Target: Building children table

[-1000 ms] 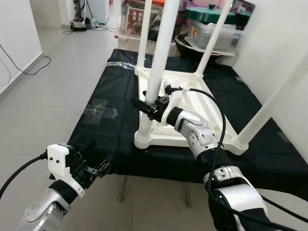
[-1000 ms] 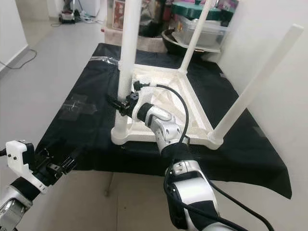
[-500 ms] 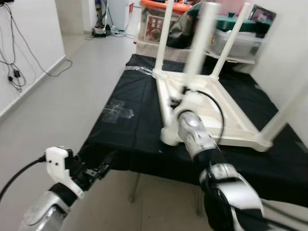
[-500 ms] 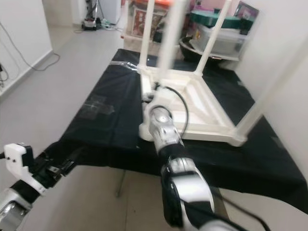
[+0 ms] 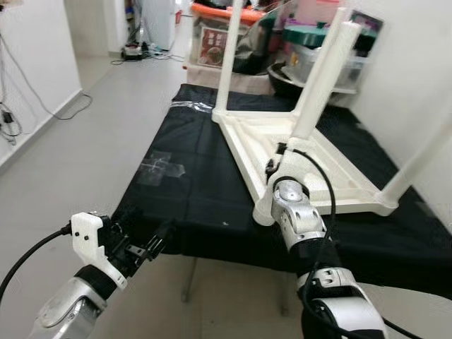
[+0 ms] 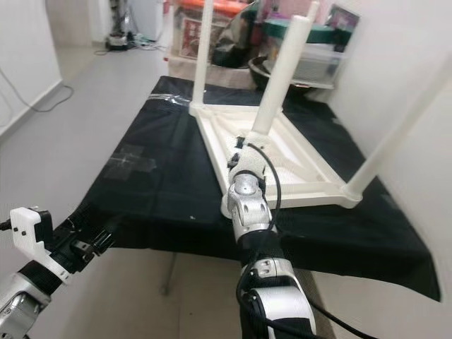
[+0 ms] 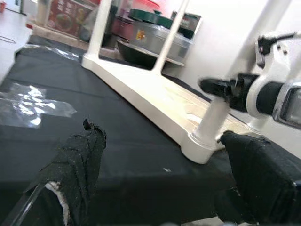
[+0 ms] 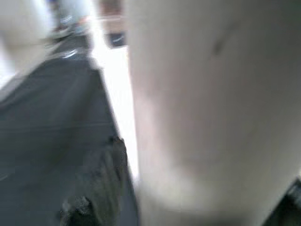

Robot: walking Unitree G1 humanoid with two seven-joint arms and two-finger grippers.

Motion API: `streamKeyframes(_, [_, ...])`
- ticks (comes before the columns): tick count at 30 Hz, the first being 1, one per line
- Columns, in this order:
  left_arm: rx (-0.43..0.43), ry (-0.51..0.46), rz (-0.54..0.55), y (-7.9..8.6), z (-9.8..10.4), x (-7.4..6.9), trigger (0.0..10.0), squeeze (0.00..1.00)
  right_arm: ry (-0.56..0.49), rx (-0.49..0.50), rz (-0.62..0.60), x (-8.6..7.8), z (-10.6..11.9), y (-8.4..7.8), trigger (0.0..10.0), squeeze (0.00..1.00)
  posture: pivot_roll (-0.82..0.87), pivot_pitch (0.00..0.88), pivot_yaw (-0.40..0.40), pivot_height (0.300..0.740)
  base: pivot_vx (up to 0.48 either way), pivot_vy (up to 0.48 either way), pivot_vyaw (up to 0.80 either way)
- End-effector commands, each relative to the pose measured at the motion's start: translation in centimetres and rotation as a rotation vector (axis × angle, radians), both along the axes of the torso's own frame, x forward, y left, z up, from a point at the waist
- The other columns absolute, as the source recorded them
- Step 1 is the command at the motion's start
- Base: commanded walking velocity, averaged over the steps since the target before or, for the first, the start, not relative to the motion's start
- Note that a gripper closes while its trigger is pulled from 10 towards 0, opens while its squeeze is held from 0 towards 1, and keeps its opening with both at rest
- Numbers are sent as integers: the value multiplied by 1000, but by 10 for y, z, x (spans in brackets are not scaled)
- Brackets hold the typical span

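A white children's table (image 5: 332,173) lies upside down on a black-covered worktop, its legs pointing up. My right gripper (image 5: 280,152) is at the base of the near leg (image 5: 321,78), which leans to the right. In the right wrist view that leg (image 8: 207,103) sits blurred between the fingers (image 8: 99,188), so the gripper is shut on it. From the left wrist view, the right gripper (image 7: 221,87) is seen against the same leg (image 7: 209,125). My left gripper (image 5: 152,247) hovers open at the worktop's near left edge, its fingers (image 7: 80,160) wide apart and empty.
The black cloth (image 5: 191,183) carries a patch of clear tape (image 5: 159,168). Storage boxes and a lidded pot (image 5: 318,42) crowd the far end. A white wall runs along the right. Grey floor (image 5: 85,120) with a cable lies to the left.
The camera has shifted. My right wrist has turned around the near leg, which now leans right instead of standing almost upright. The left gripper stays low and open.
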State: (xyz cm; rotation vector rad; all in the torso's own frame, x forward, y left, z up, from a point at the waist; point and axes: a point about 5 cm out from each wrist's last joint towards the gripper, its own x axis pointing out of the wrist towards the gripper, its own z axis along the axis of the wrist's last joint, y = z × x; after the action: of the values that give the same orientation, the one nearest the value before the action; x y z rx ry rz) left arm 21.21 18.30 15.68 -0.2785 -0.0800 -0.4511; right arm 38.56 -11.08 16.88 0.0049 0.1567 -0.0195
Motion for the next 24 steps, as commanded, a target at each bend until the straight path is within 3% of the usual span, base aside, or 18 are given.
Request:
streamKeyframes(1, [-13, 4, -1, -2, -2, 1, 10000, 0, -39, 16, 66, 3, 10, 7, 10000, 1000, 177, 0, -181, 740, 0, 0, 0])
streamKeyframes(2, [-13, 4, -3, -2, -2, 1, 10000, 0, -103, 61, 191, 9, 27, 13, 10000, 0, 177, 0, -181, 740, 0, 0, 0])
streamKeyframes(3, [-13, 4, -3, -2, -2, 1, 10000, 0, -103, 61, 191, 9, 27, 13, 10000, 0, 177, 0, -181, 740, 0, 0, 0])
streamKeyframes(4, [-13, 5, -6, -2, -3, 1, 10000, 0, -180, 90, 355, 10, 43, 22, 10000, 0, 173, 0, -175, 740, 0, 0, 0])
streamKeyframes(5, [-13, 5, -6, -2, -3, 1, 10000, 0, -180, 90, 355, 10, 43, 22, 10000, 0, 173, 0, -175, 740, 0, 0, 0])
streamKeyframes(6, [-13, 5, -11, -2, -3, 2, 10000, 0, -235, 102, 556, 5, 52, 31, 10000, 0, 176, 0, -176, 740, 0, 0, 0])
streamKeyframes(8, [-13, 5, -11, -2, -3, 2, 10000, 0, -235, 102, 556, 5, 52, 31, 10000, 0, 176, 0, -176, 740, 0, 0, 0])
streamKeyframes(9, [-13, 6, -14, -3, -3, 2, 10000, 0, -255, 108, 720, -2, 52, 39, 10000, 0, 179, 0, -179, 740, 0, 0, 0])
streamKeyframes(10, [-13, 6, -14, -3, -3, 2, 10000, 0, -255, 108, 720, -2, 52, 39, 10000, 0, 179, 0, -179, 740, 0, 0, 0])
streamKeyframes(11, [-13, 6, -15, -3, -3, 2, 10000, 0, -239, 92, 824, -9, 44, 48, 10000, 0, 188, 0, -184, 740, 0, 0, 0])
streamKeyframes(15, [-12, 7, -14, -3, -4, 3, 10000, 0, -182, 36, 803, -9, 28, 57, 9765, 0, 204, 0, -196, 740, 0, 0, 0])
streamKeyframes(16, [-11, 7, -10, -3, -4, 3, 10000, 0, -139, -5, 764, -9, 15, 64, 6706, 0, 207, 0, -198, 740, 0, 0, 0])
streamKeyframes(17, [-11, 7, -10, -3, -4, 3, 10000, 0, -139, -5, 764, -9, 15, 64, 6706, 0, 207, 0, -198, 740, 0, 0, 0])
streamKeyframes(18, [-9, 7, -7, -4, -4, 2, 10000, 0, -108, -8, 723, -7, 9, 69, 902, 0, 217, 0, -203, 740, 0, 0, 0])
streamKeyframes(20, [-9, 7, -7, -4, -4, 2, 10000, 0, -108, -8, 723, -7, 9, 69, 902, 0, 217, 0, -203, 740, 0, 0, 0])
streamKeyframes(21, [-8, 7, -5, -4, -4, 1, 10000, 0, -92, 4, 651, -3, 7, 69, 0, 0, 216, 0, -202, 740, 0, 0, 0])
streamKeyframes(23, [-11, 8, -8, -4, -4, 0, 10000, 0, -1, -31, 338, 10, 2, 47, 0, 0, 210, 0, -200, 740, 0, 0, 0])
streamKeyframes(24, [-11, 8, -8, -4, -4, 0, 10000, 0, -1, -31, 338, 10, 2, 47, 0, 0, 210, 0, -200, 740, 0, 0, 0])
